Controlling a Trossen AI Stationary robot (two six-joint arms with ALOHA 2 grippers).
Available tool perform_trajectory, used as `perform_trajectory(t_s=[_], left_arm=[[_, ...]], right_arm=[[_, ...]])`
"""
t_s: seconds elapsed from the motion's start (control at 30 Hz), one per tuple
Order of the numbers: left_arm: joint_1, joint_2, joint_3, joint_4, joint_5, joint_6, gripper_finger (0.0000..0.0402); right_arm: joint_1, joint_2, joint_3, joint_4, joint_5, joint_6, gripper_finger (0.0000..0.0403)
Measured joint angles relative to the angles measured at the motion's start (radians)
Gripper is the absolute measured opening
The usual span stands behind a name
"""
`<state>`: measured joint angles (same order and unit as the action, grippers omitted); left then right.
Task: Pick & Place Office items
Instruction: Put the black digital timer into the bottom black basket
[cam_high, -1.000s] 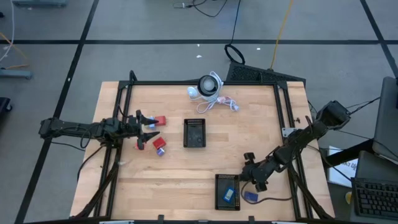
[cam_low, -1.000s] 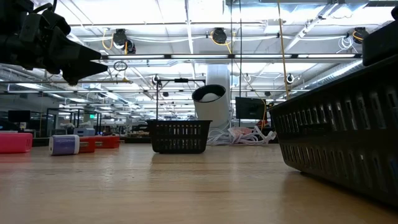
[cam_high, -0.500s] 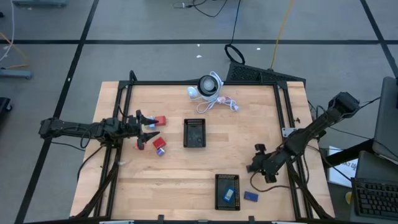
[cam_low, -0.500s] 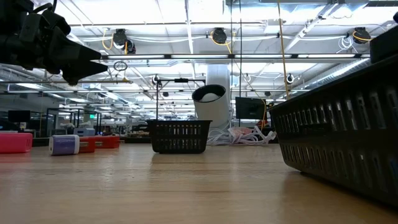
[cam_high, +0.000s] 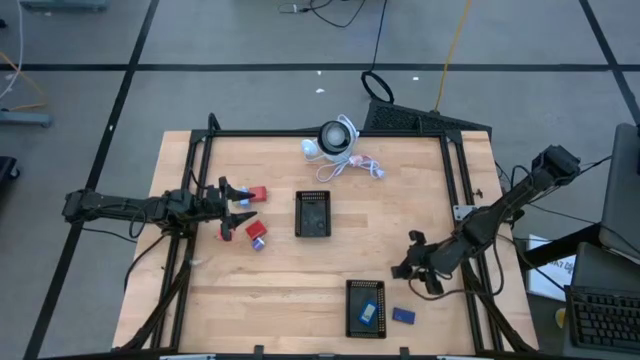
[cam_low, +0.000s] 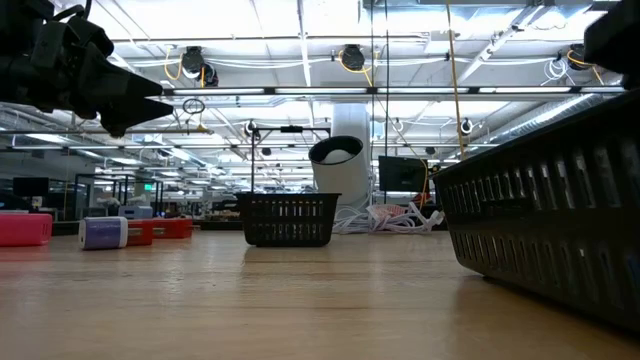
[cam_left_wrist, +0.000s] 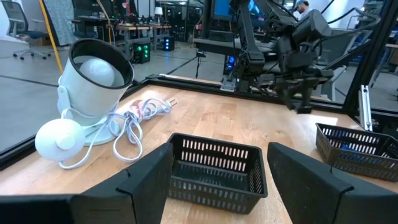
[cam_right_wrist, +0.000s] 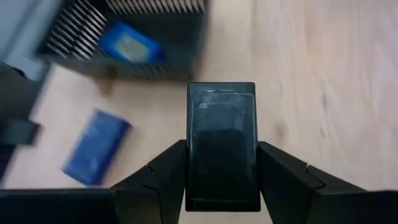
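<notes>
The right gripper (cam_high: 412, 268) hangs over the near right part of the bench (cam_high: 300, 290), just above and beside the near tray (cam_high: 366, 307); in the right wrist view a dark flat rectangular piece (cam_right_wrist: 222, 146) sits between its two fingers (cam_right_wrist: 163, 177), pinched from both sides, though what that piece is I cannot tell; below it a blue block (cam_right_wrist: 96, 147) lies loose on the wood just outside the tray's wall, and a second blue block (cam_right_wrist: 132, 46) lies inside the tray; the high view agrees, with one blue item in the tray and one on the bench beside its right edge.

The left gripper (cam_high: 237, 208) waits over the left side of the bench with its fingers spread and nothing between them; around it lie the remaining items: a red block (cam_high: 258, 195) just beyond its tip, another red block (cam_high: 256, 230) with a small blue piece (cam_high: 259, 243) touching it, and a slim red piece (cam_high: 226, 232) nearby; past it, the middle tray (cam_high: 313, 214) stands empty so far as I can see, and the white round lamp (cam_high: 334, 138) with its coiled cable rests at the far edge.

The step in hand looks like sorting blue items into the near tray; one seems to have landed outside; the next move likely calls for carrying the dark piece already in the right gripper over the near tray and releasing it there.
</notes>
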<state>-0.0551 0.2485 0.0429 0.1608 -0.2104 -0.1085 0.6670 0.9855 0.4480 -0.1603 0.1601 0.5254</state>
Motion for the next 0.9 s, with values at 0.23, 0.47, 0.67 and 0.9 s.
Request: perform_trajectory(t_s=[0.23, 0.47, 0.67, 0.9], left_arm=[[0.0, 0.0, 0.0, 0.0, 0.0, 0.0, 0.0267], [0.0, 0.0, 0.0, 0.0, 0.0, 0.0, 0.0267], [0.0, 0.0, 0.0, 0.0, 0.0, 0.0, 0.0267], [0.0, 0.0, 0.0, 0.0, 0.0, 0.0, 0.0267]], right_arm=[[0.0, 0.001, 0.002, 0.219, 0.0, -0.08, 0.0169], [0.0, 0.054, 0.002, 0.525, 0.003, -0.141, 0.0169], [0.0, 0.139, 0.003, 0.762, -0.024, -0.156, 0.0169], [0.0, 0.25, 0.064, 0.796, -0.034, -0.158, 0.0169]])
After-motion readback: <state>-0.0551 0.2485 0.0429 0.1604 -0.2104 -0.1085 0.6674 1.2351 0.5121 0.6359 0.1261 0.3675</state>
